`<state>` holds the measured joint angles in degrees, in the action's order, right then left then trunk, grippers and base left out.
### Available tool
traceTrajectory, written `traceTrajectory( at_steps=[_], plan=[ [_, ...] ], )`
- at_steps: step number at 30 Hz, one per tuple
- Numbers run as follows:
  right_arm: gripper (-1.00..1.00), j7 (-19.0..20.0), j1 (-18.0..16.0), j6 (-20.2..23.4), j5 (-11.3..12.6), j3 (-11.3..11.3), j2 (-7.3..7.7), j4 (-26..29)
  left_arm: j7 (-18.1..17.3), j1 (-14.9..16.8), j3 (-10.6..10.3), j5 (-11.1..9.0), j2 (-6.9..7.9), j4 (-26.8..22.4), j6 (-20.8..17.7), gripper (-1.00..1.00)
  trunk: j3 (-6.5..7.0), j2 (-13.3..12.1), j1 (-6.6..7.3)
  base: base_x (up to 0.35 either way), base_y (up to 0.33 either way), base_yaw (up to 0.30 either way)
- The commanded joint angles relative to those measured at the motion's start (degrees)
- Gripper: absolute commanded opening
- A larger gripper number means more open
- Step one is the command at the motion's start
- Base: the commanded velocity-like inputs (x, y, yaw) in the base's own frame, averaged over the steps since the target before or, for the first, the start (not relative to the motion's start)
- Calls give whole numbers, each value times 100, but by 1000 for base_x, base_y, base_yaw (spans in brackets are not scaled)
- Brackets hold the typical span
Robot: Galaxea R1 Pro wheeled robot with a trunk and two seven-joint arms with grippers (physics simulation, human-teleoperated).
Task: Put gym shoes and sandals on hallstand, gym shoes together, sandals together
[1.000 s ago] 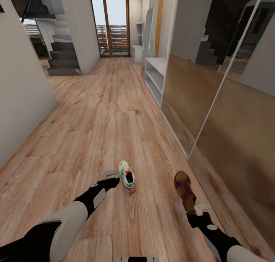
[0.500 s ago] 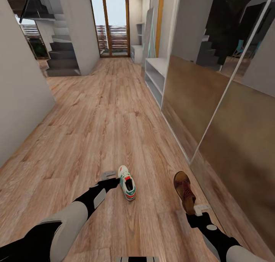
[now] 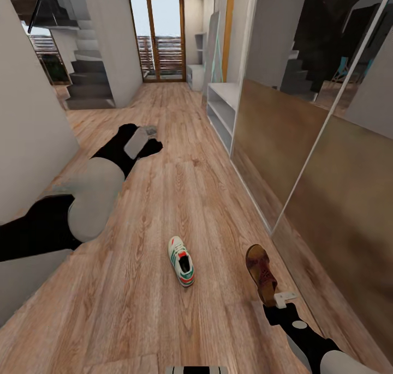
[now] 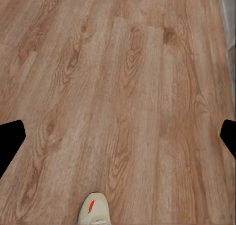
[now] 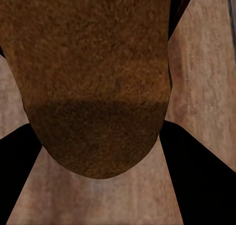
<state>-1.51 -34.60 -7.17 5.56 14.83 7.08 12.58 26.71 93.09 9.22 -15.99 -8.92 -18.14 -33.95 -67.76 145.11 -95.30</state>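
Note:
One white gym shoe [image 3: 182,260] with green stripes lies on the wood-plank corridor floor [image 3: 164,199]; its toe [image 4: 94,210] also shows in the left wrist view. My left gripper [image 3: 148,138] is raised well above and beyond the shoe. It is open, with its dark fingertips [image 4: 10,141] far apart over bare floor. A brown sandal [image 3: 261,270] sits to the right of the shoe, and my right gripper [image 3: 277,300] is shut on its near end. In the right wrist view the sandal [image 5: 96,77] lies between the black fingers [image 5: 196,180]. The white hallstand [image 3: 222,109] stands far ahead on the right wall.
Mirrored panels [image 3: 305,161] line the right side close to the sandal. A grey wall [image 3: 27,134] bounds the left. A staircase [image 3: 90,82] and a glass door [image 3: 158,36] lie at the far end, with another white shelf unit [image 3: 195,74] beside the door.
My left arm has swung up and forward, away from the gym shoe, which stays on the floor. The right gripper and sandal have barely shifted.

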Motion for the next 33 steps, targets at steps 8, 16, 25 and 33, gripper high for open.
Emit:
traceTrajectory(
  at_steps=[8,16,25,33],
  plan=[
    [-100,-18,-3,-21,59,46,-3,-4,142,55,183,-101,-107,1383,1666,100,-6,1,0,0,0,0],
    [-100,-23,-3,-21,59,46,-5,-1,-377,-1279,207,-109,-107,1672,2667,100,-6,1,0,0,0,0],
    [-100,-25,-3,-22,59,46,-5,-5,-1111,-2024,209,-121,-107,1703,2777,100,-6,1,0,0,0,0],
    [-100,-25,-3,-20,59,46,-5,-6,-1404,-2119,212,-733,-107,1700,2778,100,-6,1,0,1,-2,0]
  ],
)
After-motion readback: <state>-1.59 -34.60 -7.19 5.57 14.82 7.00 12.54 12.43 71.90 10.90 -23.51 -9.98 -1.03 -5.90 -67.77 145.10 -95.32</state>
